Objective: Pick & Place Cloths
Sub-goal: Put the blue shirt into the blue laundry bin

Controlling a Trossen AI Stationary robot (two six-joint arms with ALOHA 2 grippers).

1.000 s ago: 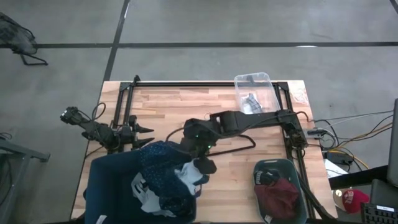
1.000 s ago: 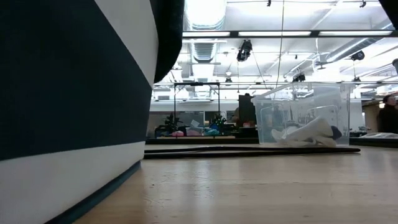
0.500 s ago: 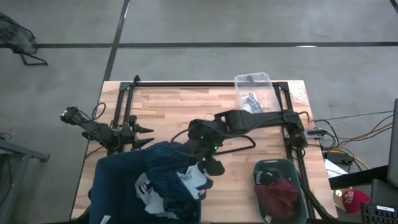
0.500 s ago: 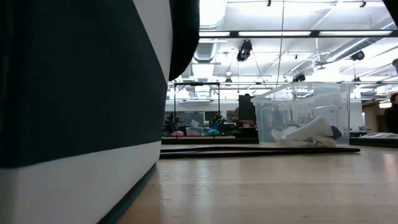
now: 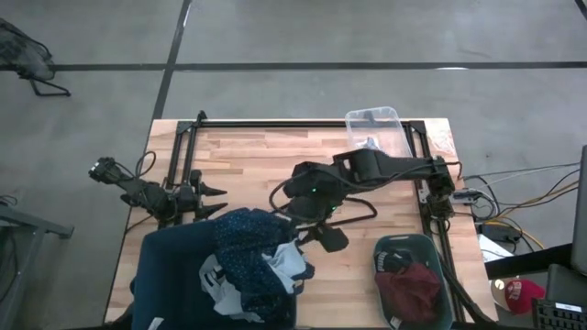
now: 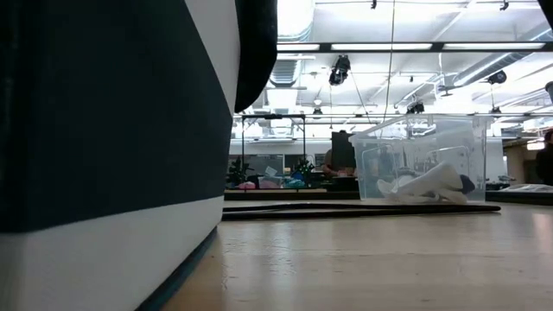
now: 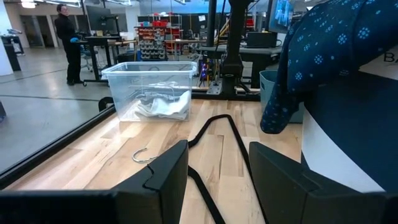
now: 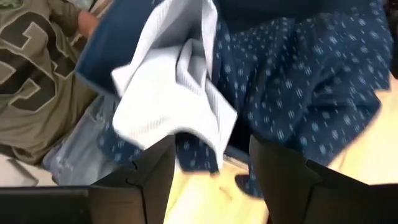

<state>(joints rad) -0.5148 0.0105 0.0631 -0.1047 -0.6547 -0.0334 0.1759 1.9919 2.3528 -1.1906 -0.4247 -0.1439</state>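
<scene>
We see a grey concrete floor (image 5: 303, 37) crossed by dark seams around the wooden table (image 5: 257, 156). Beyond the table, we view an open workshop: bright ceiling light strips (image 6: 406, 47), an exposed duct (image 6: 285, 65), and hanging cables. Far ahead of the left jaws, a person (image 7: 67, 40) stands by a desk (image 7: 102, 45) near stocked shelves (image 7: 152, 38).
</scene>
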